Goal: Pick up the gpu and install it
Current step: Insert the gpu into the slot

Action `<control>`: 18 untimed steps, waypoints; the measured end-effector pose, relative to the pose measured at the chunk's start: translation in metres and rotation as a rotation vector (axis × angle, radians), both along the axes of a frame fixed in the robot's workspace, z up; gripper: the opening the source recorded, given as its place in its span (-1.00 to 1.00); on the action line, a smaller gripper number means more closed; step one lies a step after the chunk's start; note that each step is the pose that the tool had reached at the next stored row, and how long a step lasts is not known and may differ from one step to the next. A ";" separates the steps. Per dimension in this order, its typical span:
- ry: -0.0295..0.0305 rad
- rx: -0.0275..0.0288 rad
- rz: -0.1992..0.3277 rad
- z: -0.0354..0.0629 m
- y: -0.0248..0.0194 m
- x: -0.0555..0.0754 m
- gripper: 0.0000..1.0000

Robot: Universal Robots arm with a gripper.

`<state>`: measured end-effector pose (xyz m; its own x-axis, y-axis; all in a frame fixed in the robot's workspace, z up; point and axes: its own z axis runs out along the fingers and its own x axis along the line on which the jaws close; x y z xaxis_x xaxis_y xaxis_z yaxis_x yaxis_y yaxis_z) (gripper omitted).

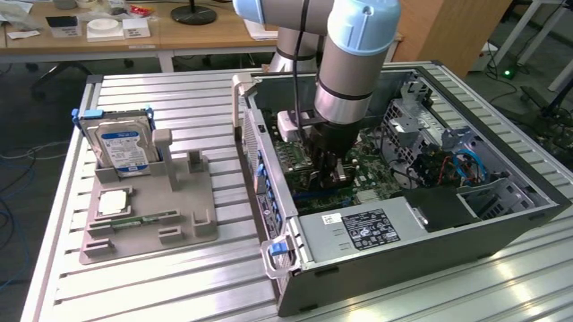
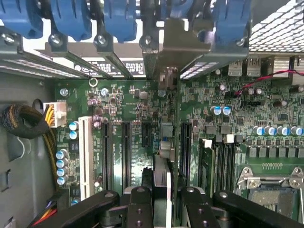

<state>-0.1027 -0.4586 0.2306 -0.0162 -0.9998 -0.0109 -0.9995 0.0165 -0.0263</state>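
Tool (image 2: 161, 197) pinching gpu (image 2: 166, 147) edge-on | wrist: gpu over mobo (image 2: 137, 109) slots | ext: tool (image 1: 327, 168) inside PC case (image 1: 430, 261)

- Slatted aluminium table (image 1: 161, 282), glare on slats at exterior view's lower right.
- Wooden desk (image 1: 179, 37) behind it, with a black round base (image 1: 193, 13) and small boxes (image 1: 106, 28) on top.
- Wood panel (image 1: 447, 30) at the back.
- Grey floor (image 1: 31, 121), cables (image 1: 16, 153) lying on it.
- Green LED (image 1: 508, 72) lit near white frame legs (image 1: 537, 30).

The gpu (image 2: 165, 142) shows edge-on, its faces hidden and its near end lost between the fingers (image 2: 140, 209) of the gripper (image 2: 166, 194), themselves cut off by the picture's edge; the label (image 1: 369, 228) print is too small to read.
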 end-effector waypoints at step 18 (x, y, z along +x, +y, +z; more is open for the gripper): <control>0.0003 -0.0004 0.003 0.0002 0.0000 0.000 -0.45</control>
<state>-0.1029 -0.4586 0.2308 -0.0133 -0.9999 -0.0105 -0.9996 0.0136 -0.0260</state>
